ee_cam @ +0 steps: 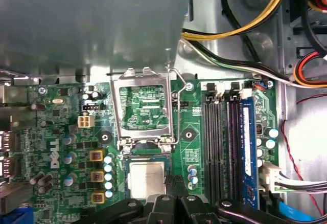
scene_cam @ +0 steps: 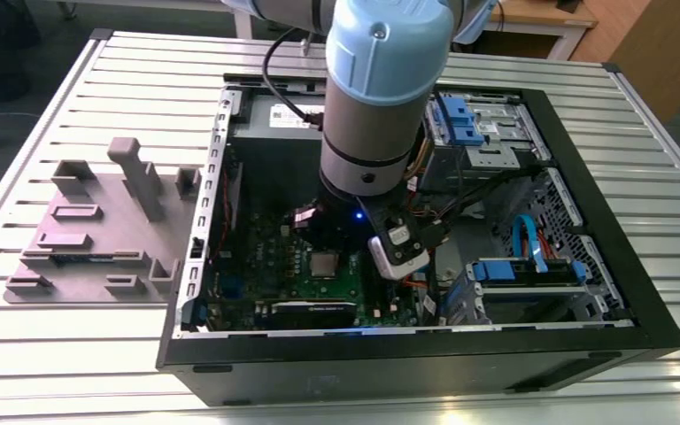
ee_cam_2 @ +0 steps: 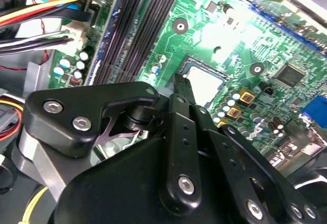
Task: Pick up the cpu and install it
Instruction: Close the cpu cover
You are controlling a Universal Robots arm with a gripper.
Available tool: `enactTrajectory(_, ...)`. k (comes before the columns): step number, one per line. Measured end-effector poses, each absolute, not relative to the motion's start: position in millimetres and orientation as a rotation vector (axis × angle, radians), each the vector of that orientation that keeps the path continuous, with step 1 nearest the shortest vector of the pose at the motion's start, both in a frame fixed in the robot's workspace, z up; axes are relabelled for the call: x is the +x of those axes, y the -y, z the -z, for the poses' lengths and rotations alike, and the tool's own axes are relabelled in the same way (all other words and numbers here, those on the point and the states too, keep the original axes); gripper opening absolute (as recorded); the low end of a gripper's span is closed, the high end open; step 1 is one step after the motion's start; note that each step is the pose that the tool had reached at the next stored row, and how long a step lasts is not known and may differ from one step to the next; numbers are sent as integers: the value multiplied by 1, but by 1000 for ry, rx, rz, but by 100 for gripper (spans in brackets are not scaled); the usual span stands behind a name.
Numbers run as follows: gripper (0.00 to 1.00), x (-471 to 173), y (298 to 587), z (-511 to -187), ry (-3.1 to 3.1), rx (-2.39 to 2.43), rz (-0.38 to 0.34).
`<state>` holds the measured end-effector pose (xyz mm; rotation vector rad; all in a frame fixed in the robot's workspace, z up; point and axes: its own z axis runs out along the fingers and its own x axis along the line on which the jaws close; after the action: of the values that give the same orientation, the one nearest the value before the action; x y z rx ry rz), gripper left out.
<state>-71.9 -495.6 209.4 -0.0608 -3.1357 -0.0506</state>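
The cpu [ee_cam: 146, 179] is a pale silvery square lying flat in its socket on the green motherboard [ee_cam: 66, 132]; it also shows as cpu [ee_cam_2: 207, 83] and cpu [scene_cam: 320, 264]. The hinged metal socket frame [ee_cam: 143, 106] stands swung open just beyond it. My gripper [ee_cam: 171, 182] hangs low over the chip's edge nearest the memory slots. Its black fingers are shut together with nothing between them. In the second wrist view the gripper [ee_cam_2: 181, 83] tip points at the cpu's side. From the exterior view the gripper [scene_cam: 326, 241] sits inside the open computer case.
The black computer case [scene_cam: 435, 350] walls in the work area. Memory slots [ee_cam: 225, 142] run beside the socket, and bundled cables [ee_cam: 240, 24] cross above it. Blue drive bays [scene_cam: 470, 119] sit at the back. A grey parts fixture [scene_cam: 92, 230] lies at the exterior view's left.
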Motion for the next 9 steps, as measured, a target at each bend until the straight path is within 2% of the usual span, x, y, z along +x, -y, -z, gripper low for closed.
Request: enactTrajectory(9,11,-62,491,-209,3136,-60,51)
